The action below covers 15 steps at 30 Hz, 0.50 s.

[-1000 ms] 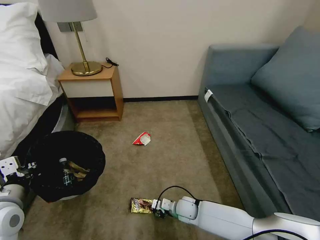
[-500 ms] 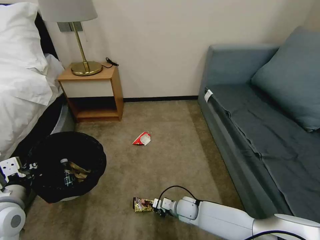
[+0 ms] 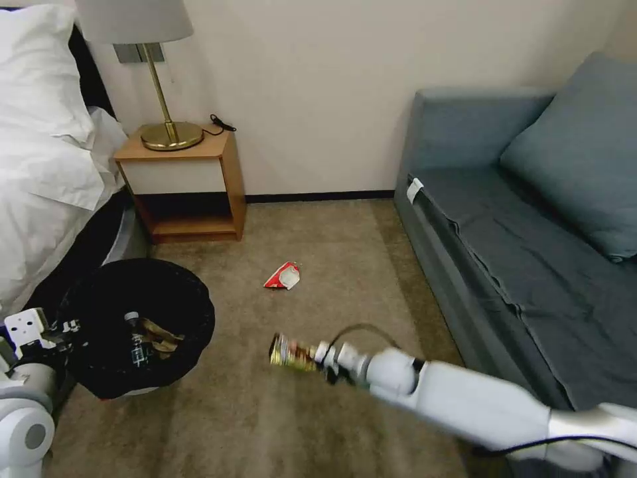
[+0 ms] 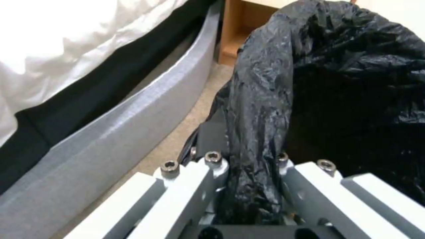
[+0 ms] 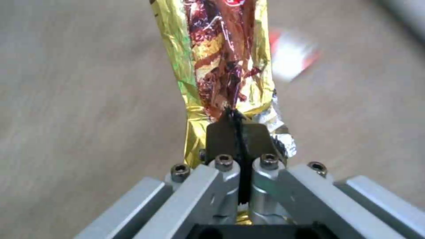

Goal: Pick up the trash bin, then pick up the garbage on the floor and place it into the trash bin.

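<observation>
Trash bin (image 3: 136, 328): you have 1, black-lined, held at its rim by the left end effector (image 4: 248, 166), whose 2 fingers are pinched tight on a fold of the black bag (image 4: 261, 109). It sits low at the robot's left, beside the bed (image 3: 46, 166). Inside it you can count 2 items from the head view, a small clear bottle (image 3: 136, 342) and a tan scrap (image 3: 159, 335); both are dark and hard to make out.

You see 1 gold-brown wrapper (image 3: 292, 352) lifted clear of the carpet (image 3: 345, 265), clamped by the right end effector (image 5: 239, 129) with its fingers closed flat on the wrapper's crimped end. The right wrist view cuts off the wrapper's far end, and its print is unreadable.

1 red-and-white packet (image 3: 283, 276) lies on the carpet, well apart from the bin, between nightstand (image 3: 186, 182) and sofa (image 3: 524, 265). From the right wrist it is just a blur beside the wrapper; the head view shows its shape.
</observation>
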Tool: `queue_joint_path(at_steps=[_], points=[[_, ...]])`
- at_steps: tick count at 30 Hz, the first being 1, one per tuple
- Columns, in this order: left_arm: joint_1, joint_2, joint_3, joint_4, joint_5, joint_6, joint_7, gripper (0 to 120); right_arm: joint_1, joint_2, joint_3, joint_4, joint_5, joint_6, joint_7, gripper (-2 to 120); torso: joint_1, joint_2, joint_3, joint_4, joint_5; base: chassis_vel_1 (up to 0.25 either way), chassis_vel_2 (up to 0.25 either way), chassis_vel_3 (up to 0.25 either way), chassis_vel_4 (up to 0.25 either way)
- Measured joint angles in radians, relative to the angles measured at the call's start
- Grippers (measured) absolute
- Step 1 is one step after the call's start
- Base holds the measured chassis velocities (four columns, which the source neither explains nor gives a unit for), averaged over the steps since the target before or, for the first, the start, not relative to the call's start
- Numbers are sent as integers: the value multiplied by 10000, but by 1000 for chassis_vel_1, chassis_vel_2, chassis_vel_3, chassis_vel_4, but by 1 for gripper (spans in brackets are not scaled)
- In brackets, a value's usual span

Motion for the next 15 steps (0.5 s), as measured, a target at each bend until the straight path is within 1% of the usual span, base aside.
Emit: queue_joint_path(at_steps=[1,4,5,8,9,10,14,15], points=[[0,0,0,0,0,0,0,4,0,0,0,0,0,0,0,0,0,0,0,0,0,0,0,0,0],[-36,12,56,65,21,0,11,4,853,-36,588,628,789,-123,141,0,0,0,0,1,1,0,0,0,0],[-36,12,56,65,21,0,11,4,853,-36,588,628,789,-123,141,0,0,0,0,1,1,0,0,0,0],[-46,47,114,110,69,0,17,4,1360,97,963,1138,1456,-330,263,0,0,0,0,1,1,0,0,0,0],[-61,49,146,126,78,0,20,4,1469,200,1063,1398,1836,-456,418,0,0,0,0,0,0,0,0,0,0],[-61,49,146,126,78,0,20,4,1469,200,1063,1398,1836,-456,418,0,0,0,0,0,0,0,0,0,0],[-134,46,220,241,116,0,26,4,1641,622,1127,2408,2881,-937,947,0,0,0,0,1,0,0,0,0,0],[-134,46,220,241,116,0,26,4,1641,622,1127,2408,2881,-937,947,0,0,0,0,1,0,0,0,0,0]])
